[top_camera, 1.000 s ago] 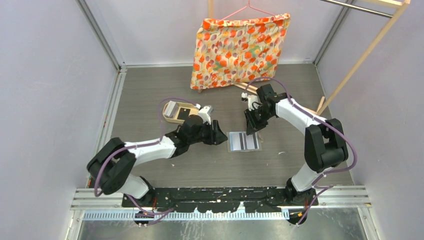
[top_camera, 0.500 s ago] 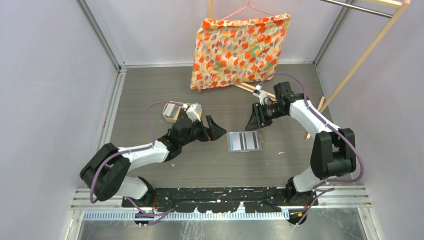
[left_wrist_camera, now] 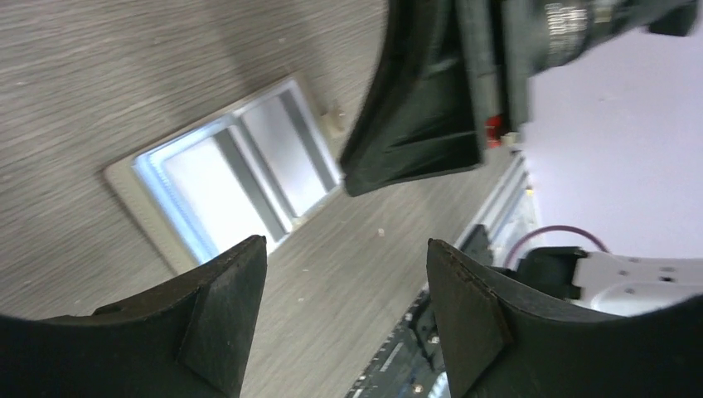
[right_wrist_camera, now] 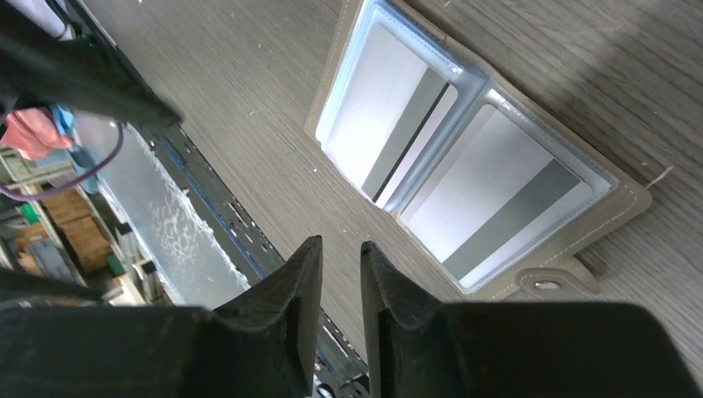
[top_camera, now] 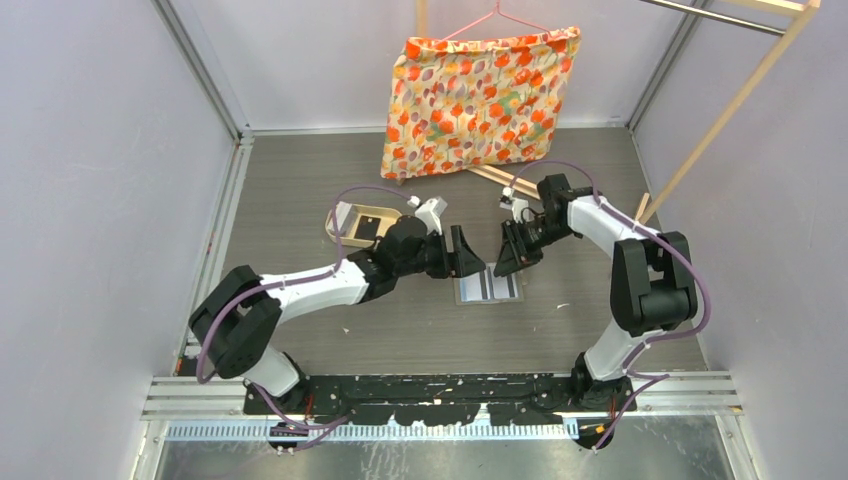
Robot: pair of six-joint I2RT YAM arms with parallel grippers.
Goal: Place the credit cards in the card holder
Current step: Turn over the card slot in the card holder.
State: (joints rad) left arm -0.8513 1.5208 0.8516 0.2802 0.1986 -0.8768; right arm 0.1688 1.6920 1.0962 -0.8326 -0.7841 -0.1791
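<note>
Card holder (top_camera: 489, 284) open flat (cards (right_wrist_camera: 390, 124) inside), left gripper (left_wrist_camera: 346, 253) spread, right gripper (right_wrist_camera: 336, 249) nearly closed, tray (top_camera: 334, 232) well apart.

My flat beige folding card holder (top_camera: 490, 288) lies open on the table (top_camera: 400, 320) between my pincers: left gripper (top_camera: 470, 262) at its left, right gripper (top_camera: 503, 267) over its far edge. Two pale plastic credit cards (right_wrist_camera: 390, 91) sit side by side in its pockets. Behind, further left, stands the tan oval tray (top_camera: 345, 240) — a black card (top_camera: 368, 229) in it.
</note>
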